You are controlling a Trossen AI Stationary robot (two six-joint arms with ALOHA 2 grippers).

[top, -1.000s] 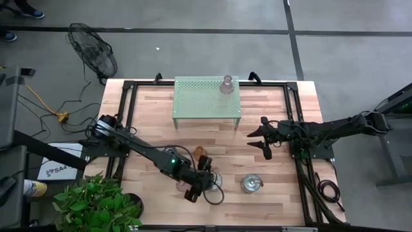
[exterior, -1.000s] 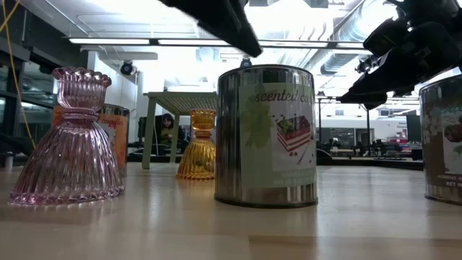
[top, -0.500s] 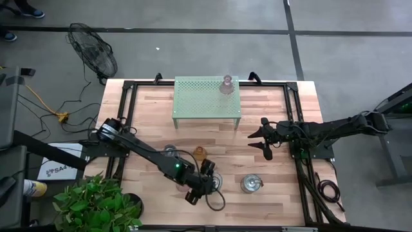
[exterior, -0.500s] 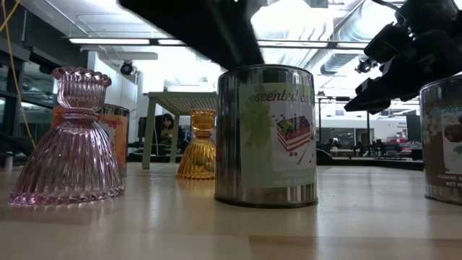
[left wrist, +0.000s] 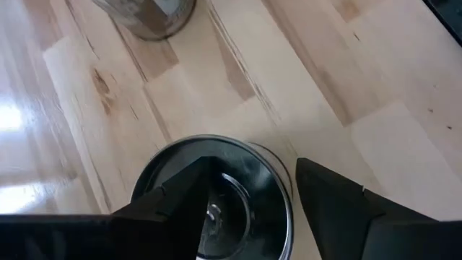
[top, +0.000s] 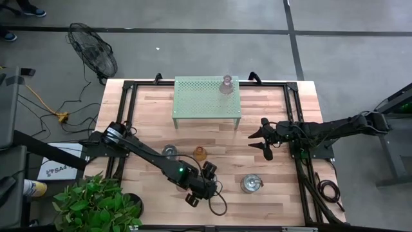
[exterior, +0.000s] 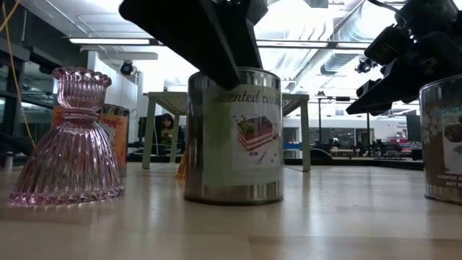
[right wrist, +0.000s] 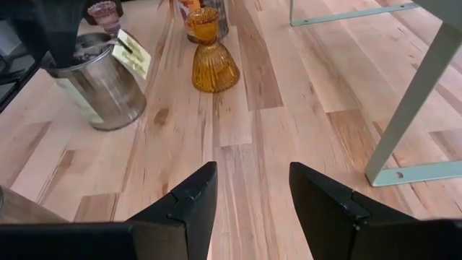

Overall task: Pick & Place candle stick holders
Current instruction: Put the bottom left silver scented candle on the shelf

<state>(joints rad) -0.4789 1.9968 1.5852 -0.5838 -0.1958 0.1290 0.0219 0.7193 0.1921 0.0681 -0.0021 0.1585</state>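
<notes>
Farthest left at the front of the pale plank tabletop (top: 148, 116) stands a pale pink holder (exterior: 72, 144). It is ribbed glass, bell-shaped, with a flared skirt, a narrow waist and a scalloped cup on top. Just behind it is a silvery jar-like holder (top: 169, 151), a straight-sided cylinder with an orange label.

Next comes the central jar (exterior: 234, 137). It is shiny and metallic-looking, with a printed label showing a slice of cake and the word "scented". The left gripper (left wrist: 253, 173) is down on it. Its fingers are apart and straddle the rim, one dark finger inside the mouth and the other just outside the wall.

Behind this jar, partly hidden in the low view, stands the amber-orange holder (right wrist: 214, 54). It is fluted glass and bell-shaped, and it stands upright.

At the back of the tabletop is a green perforated metal shelf (top: 199, 96) on thin legs. A second pink bell holder (top: 226, 85) stands near its right end.

To the right at the front stands the third silvery jar (top: 251, 184), alone and upright.

The right gripper (right wrist: 253, 173) hovers off the wood near the right edge. Its fingers are spread, with nothing between them.
</notes>
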